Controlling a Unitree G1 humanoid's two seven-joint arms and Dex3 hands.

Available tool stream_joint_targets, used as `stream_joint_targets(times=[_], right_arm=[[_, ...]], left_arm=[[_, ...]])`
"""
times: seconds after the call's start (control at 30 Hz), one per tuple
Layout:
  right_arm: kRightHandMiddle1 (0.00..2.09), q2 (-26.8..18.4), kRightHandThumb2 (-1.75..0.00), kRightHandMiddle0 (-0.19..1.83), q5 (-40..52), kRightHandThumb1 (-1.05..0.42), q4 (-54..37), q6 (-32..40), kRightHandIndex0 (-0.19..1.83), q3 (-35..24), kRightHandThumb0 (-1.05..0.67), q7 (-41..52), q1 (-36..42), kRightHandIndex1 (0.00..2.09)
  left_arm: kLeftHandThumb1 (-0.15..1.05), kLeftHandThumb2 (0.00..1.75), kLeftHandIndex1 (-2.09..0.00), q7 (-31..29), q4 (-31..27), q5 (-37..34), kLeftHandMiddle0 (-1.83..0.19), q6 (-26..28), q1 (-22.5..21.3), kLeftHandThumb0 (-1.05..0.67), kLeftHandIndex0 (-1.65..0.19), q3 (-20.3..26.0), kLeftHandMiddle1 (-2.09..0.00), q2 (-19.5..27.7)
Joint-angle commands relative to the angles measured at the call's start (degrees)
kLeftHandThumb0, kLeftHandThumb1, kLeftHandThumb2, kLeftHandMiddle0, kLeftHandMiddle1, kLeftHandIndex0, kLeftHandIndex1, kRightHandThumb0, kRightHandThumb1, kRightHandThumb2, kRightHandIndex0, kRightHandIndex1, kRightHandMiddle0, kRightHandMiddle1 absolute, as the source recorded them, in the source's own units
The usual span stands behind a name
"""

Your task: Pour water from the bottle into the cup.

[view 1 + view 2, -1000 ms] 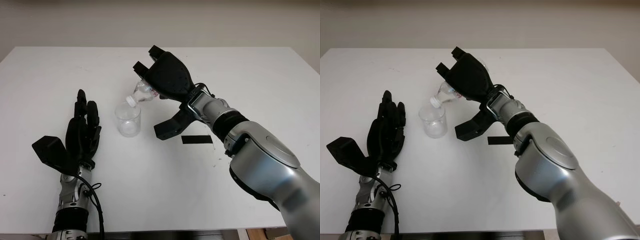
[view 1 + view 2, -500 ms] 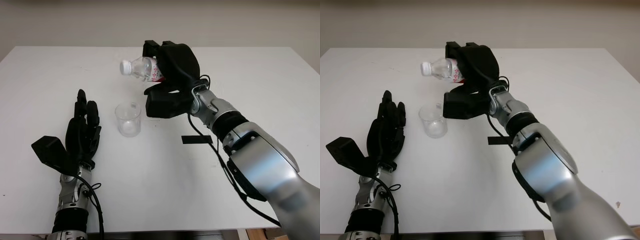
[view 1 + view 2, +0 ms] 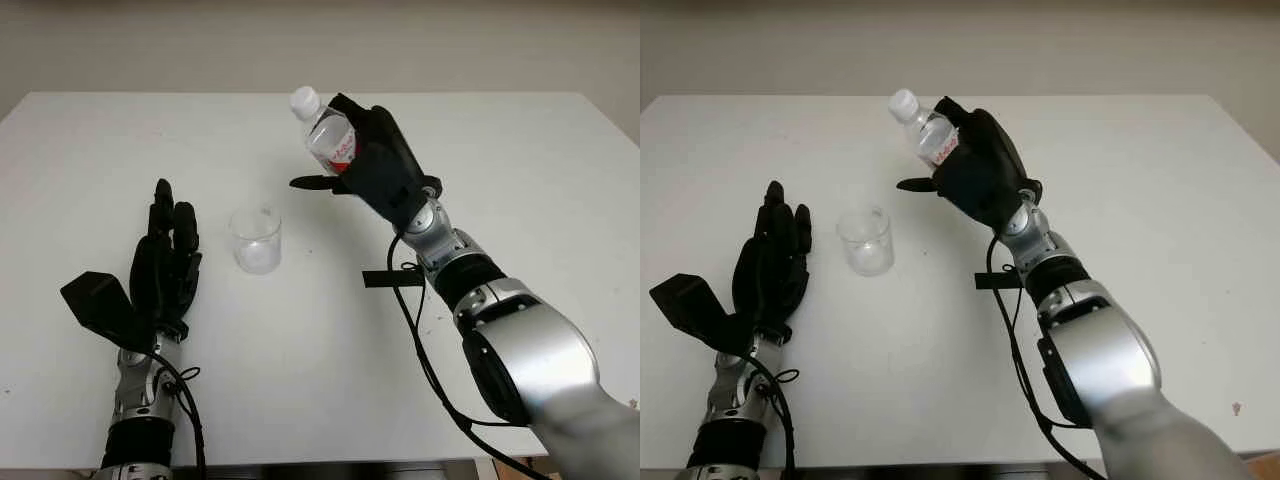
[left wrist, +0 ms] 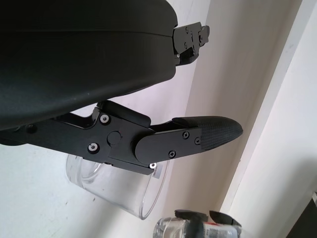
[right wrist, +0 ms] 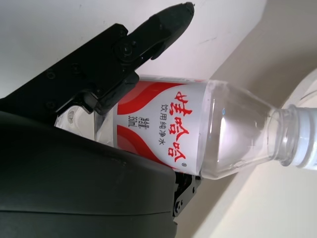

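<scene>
One bottle (image 3: pixel 328 135), clear plastic with a red and white label, gripped in the right hand (image 3: pixel 375 165) and held up off the table (image 3: pixel 520 180), right of and beyond the cup (image 3: pixel 254 239). Tilted slightly, neck up and leaning to the far left, with the white capped top (image 3: pixel 304 100) as the highest point. Black fingers (image 5: pixel 124 54) wrapped round the labelled middle of the bottle, seen close in the right wrist view; clear upper part and neck sticking out past the hand. Water level hard to judge.

One cup, clear and round, standing upright on the white table, left of the right hand and well apart from the bottle. Between the two hands, nearer to the left one. Contents not certain. Also seen as a clear rim behind a black finger (image 4: pixel 198 139) in the left wrist view (image 4: pixel 148 198).

Left hand (image 3: pixel 160 270) open, holding nothing, at the near left of the table, just left of the cup and not touching it, fingertips pointing to the far side.

One short black strip (image 3: pixel 392 278) lying flat on the table, near the right wrist, right of the cup. One thin black cable (image 3: pixel 415 330) running down along the right forearm toward the near edge.

Two arms in all, one hand at work, one idle.
</scene>
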Motion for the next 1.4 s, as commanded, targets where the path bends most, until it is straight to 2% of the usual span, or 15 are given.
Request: stream_joint_targets(times=[0.0, 0.07, 0.17, 0.3, 0.47, 0.67, 0.77, 0.87, 0.93, 1.13, 1.33, 1.37], right_arm=[[2.09, 0.1, -0.16, 1.17, 2.9, -1.04, -3.9, 2.5, 1.3, -2.5, -0.21, 2.9, 1.9, 2.09], [2.09, -0.1, -0.17, 1.18, 5.9, -1.05, -7.6, 4.9, 1.31, -4.4, -0.2, 6.8, 4.0, 2.09], [2.09, -0.4, -0.25, 1.17, 12.3, -1.05, -15.7, 11.7, 1.49, -8.0, -0.19, 13.7, 8.0, 2.09], [2.09, -0.7, -0.24, 0.86, 17.0, -1.05, -26.9, 19.6, 1.18, -10.8, -0.19, 16.1, 13.4, 2.09], [2.09, -0.8, -0.23, 0.83, 20.9, -1.05, -39.6, 28.4, 1.12, -13.6, -0.18, 16.1, 19.4, 2.09], [2.09, -0.8, -0.26, 0.82, 20.7, -1.05, -48.2, 34.6, 1.13, -13.8, -0.17, 13.8, 23.6, 2.09], [2.09, -0.8, -0.26, 0.76, 20.2, -1.05, -50.7, 36.1, 1.1, -13.6, -0.18, 13.1, 25.2, 2.09], [2.09, -0.7, -0.27, 0.78, 20.4, -1.05, -51.7, 37.3, 1.2, -13.5, -0.19, 13.2, 26.2, 2.09], [2.09, -0.7, -0.26, 0.79, 19.6, -1.05, -52.0, 39.3, 1.18, -13.0, -0.19, 12.2, 26.6, 2.09], [2.09, -0.5, -0.25, 0.75, 16.5, -1.05, -50.0, 38.4, 1.11, -11.2, -0.19, 11.9, 27.9, 2.09], [2.09, 0.1, -0.25, 0.74, 15.5, -1.05, -48.3, 39.4, 1.12, -10.6, -0.22, 11.7, 28.4, 2.09], [2.09, 0.3, -0.25, 0.77, 15.5, -1.05, -48.3, 39.4, 1.18, -10.6, -0.21, 11.6, 28.6, 2.09]], left_arm=[[1.05, 0.54, -0.05, 0.2, 1.6, 0.4, 0.16, 1.3, 3.3, -0.69, 0.18, -0.5, -0.05, -0.7], [1.05, 0.55, -0.05, 0.4, 1.2, 0.2, 0.16, 1.5, 3.6, -0.68, 0.18, -0.4, -0.05, -0.9], [1.05, 0.55, -0.05, 0.2, 1.2, 0.2, 0.16, 1.5, 3.7, -0.68, 0.18, -0.6, -0.05, -1.0], [1.05, 0.55, -0.05, 0.1, 1.0, 0.0, 0.16, 1.5, 3.9, -0.68, 0.18, -0.6, -0.05, -1.1], [1.05, 0.54, -0.05, -0.1, 1.1, -0.1, 0.15, 1.5, 4.0, -0.69, 0.18, -0.7, -0.06, -1.1], [1.05, 0.55, -0.05, -0.5, 1.0, 0.0, 0.15, 1.6, 3.9, -0.69, 0.18, -0.8, -0.06, -0.9], [1.05, 0.54, -0.05, -0.7, 0.9, -0.4, 0.15, 1.8, 3.8, -0.69, 0.18, -0.7, -0.06, -0.9], [1.05, 0.54, -0.06, -0.5, 0.2, -0.4, 0.14, 2.0, 4.2, -0.68, 0.17, -0.6, -0.06, -1.1], [1.05, 0.55, -0.06, -0.6, 0.1, -0.3, 0.13, 1.8, 4.4, -0.68, 0.17, -0.7, -0.06, -1.1], [1.05, 0.56, -0.05, -0.6, -1.0, 0.1, 0.14, 2.5, 5.1, -0.69, 0.17, -1.2, -0.05, -0.8], [1.05, 0.57, -0.05, -0.6, -2.6, 0.0, 0.16, 3.3, 5.9, -0.69, 0.19, -1.3, -0.05, -0.6], [1.05, 0.57, -0.05, -0.6, -2.8, 0.0, 0.16, 3.4, 6.0, -0.69, 0.18, -1.2, -0.05, -0.5]])
